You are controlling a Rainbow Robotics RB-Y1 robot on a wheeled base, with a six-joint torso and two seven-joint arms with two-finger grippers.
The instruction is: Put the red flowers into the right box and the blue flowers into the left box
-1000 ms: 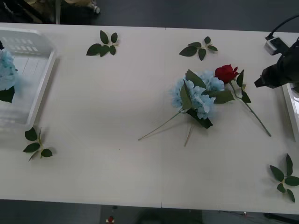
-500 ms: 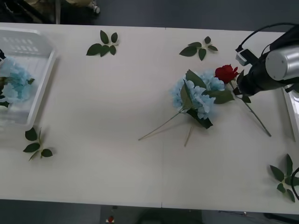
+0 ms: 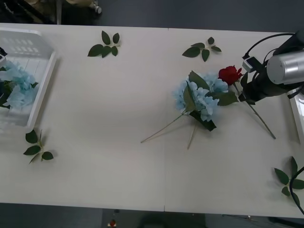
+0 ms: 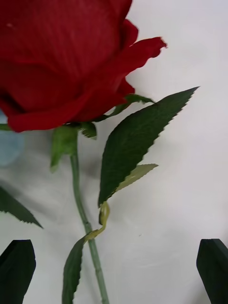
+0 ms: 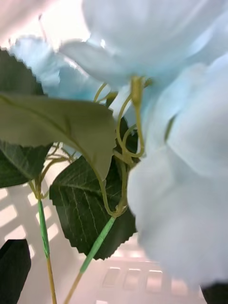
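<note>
the single red flower, an artificial rose with a deep red bloom (image 3: 230, 74), a thin green stem and serrated green leaves, lies on the white table (image 3: 118, 156) right of centre, its stem running toward the table's right edge. its bloom touches a bunch of pale sky-blue hydrangea-like flowers with dark green leaves (image 3: 199, 97), which lie just beside it with their thin stems pointing toward the near edge. the right gripper (image 3: 243, 93), on a silver and black arm, sits over the rose's upper stem just below the bloom; in the right wrist view its black fingers (image 4: 16, 270) are spread wide at both sides of the stem (image 4: 85, 223), not touching it. the right box, a white tray, shows as a rim (image 3: 297, 116) at the table's right edge. at the far left, more pale blue flowers (image 3: 16, 88) lie inside the left box, a white translucent ribbed plastic tray (image 3: 40, 71). the left wrist view looks closely at those blooms (image 5: 180, 142) with a dark finger (image 5: 14, 270) at each lower corner, parted and holding nothing. loose green leaf sprigs (image 3: 104, 45) lie scattered about the table.
</note>
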